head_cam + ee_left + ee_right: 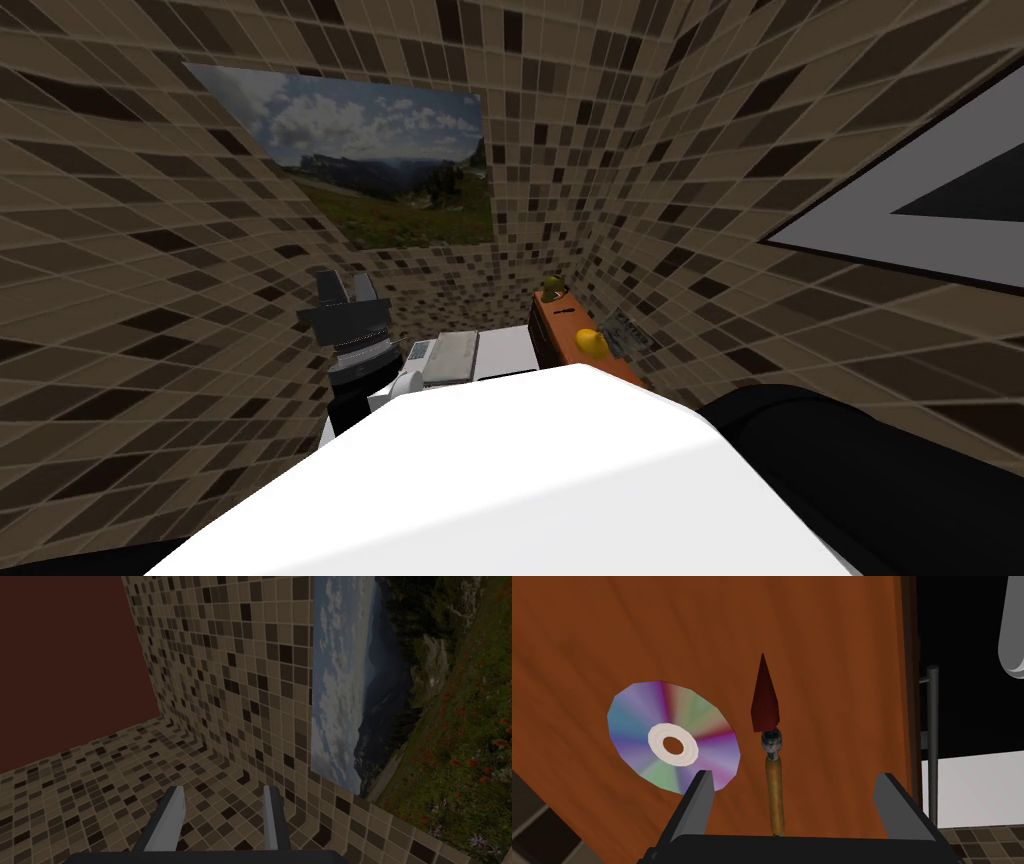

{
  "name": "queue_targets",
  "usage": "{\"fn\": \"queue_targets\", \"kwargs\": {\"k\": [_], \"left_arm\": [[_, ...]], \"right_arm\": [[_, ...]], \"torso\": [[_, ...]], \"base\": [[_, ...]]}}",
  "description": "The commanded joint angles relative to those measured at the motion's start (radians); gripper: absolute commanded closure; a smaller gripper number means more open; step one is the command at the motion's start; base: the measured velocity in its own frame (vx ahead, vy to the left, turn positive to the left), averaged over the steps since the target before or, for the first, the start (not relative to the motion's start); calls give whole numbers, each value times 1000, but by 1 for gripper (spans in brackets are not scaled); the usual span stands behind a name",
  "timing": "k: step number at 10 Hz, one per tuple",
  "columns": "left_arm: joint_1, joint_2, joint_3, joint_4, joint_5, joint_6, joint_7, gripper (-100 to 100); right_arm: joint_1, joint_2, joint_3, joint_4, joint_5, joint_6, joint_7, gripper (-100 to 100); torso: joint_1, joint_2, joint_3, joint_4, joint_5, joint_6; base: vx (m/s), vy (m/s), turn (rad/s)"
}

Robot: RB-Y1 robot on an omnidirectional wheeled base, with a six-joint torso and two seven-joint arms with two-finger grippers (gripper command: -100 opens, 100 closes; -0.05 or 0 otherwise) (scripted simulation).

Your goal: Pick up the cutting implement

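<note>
The cutting implement is a knife [765, 701] with a dark red pointed blade and a wooden handle. It lies flat on a brown wooden top [822, 651]. My right gripper [794, 778] is open just over it, with the handle between the two fingers and nearer one of them; the blade points away from the gripper. In the head view the knife is hidden from sight on the wooden top [560, 345] to my right. My left gripper [346, 285] is raised at my left, open [223, 790] and holding nothing.
A shiny disc [673, 737] lies beside the knife, close to one right finger. A yellow object [592, 344] and a greenish one [552, 287] sit on the same top. A thin metal post [933, 741] stands past the top's edge. Tiled walls close in all round.
</note>
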Motion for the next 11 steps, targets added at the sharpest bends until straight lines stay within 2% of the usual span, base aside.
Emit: {"fn": "queue_targets", "kwargs": {"k": [1, 2, 3, 4, 8, 10, 11], "left_arm": [[0, 0, 0, 0, 0, 0, 0, 0], [0, 0, 0, 0, 0, 0, 0, 0], [0, 0, 0, 0, 0, 0, 0, 0], [0, 0, 0, 0, 0, 0, 0, 0], [0, 0, 0, 0, 0, 0, 0, 0], [0, 0, 0, 0, 0, 0, 0, 0], [0, 0, 0, 0, 0, 0, 0, 0]], "right_arm": [[-16, 4, 28, 12, -9, 8, 14, -100], [-11, 3, 17, 13, -5, 2, 8, -100], [-12, 3, 18, 14, -6, 2, 10, 0], [-30, 34, 19, 47, 2, 0, 11, -100], [-65, 96, 19, 113, 18, -3, 12, -100], [-66, 99, 18, 114, 20, -5, 12, -100], [-66, 100, 18, 116, 20, -7, 12, 100]], "torso": [[0, 0, 0, 0, 0, 0], [2, 0, 0, 0, 0, 0], [6, -1, -1, 0, 1, 1], [9, -2, -1, 0, 2, 1], [8, 0, 0, 0, 2, 1], [5, 0, 0, 1, -2, 1], [3, 0, 1, 1, -3, 2]], "base": [[-32, -104, 235], [-14, -47, 44], [-2, -10, -6], [-20, -23, 52], [-30, -31, 41], [-18, -18, 21], [0, 0, 0]]}}
